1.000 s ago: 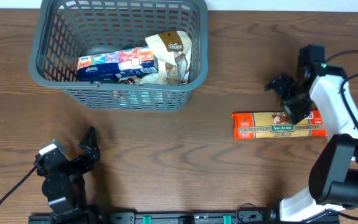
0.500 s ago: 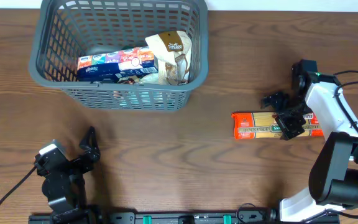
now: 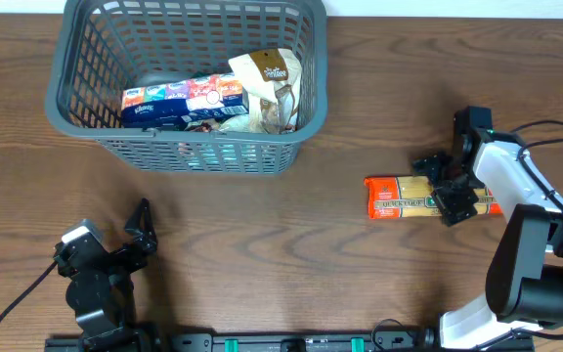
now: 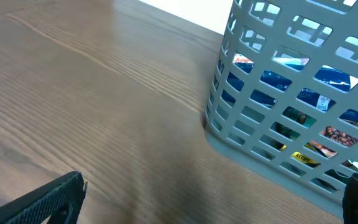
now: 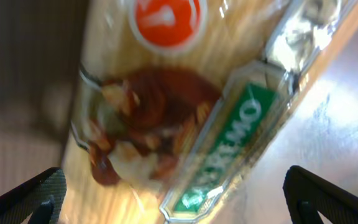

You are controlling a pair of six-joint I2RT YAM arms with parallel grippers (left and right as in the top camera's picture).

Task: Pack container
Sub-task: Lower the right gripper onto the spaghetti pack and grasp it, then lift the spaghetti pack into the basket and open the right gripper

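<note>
The dark grey lattice container (image 3: 76,117) stands at the back left and holds a blue tissue pack (image 3: 179,103) and a beige bag (image 3: 272,88). It also shows in the left wrist view (image 4: 229,134). An orange spaghetti packet (image 3: 399,198) lies flat on the table at the right. My right gripper (image 3: 445,186) is open, its fingers straddling the packet's right part; the packet fills the right wrist view (image 5: 166,106). My left gripper (image 3: 137,235) is open and empty near the front left.
The wooden table (image 3: 262,254) runs between the container and the packet. A black cable (image 3: 8,303) trails by the left arm's base at the front edge.
My right gripper has moved down and to the left from behind the spaghetti packet onto it. The left arm has not moved.
</note>
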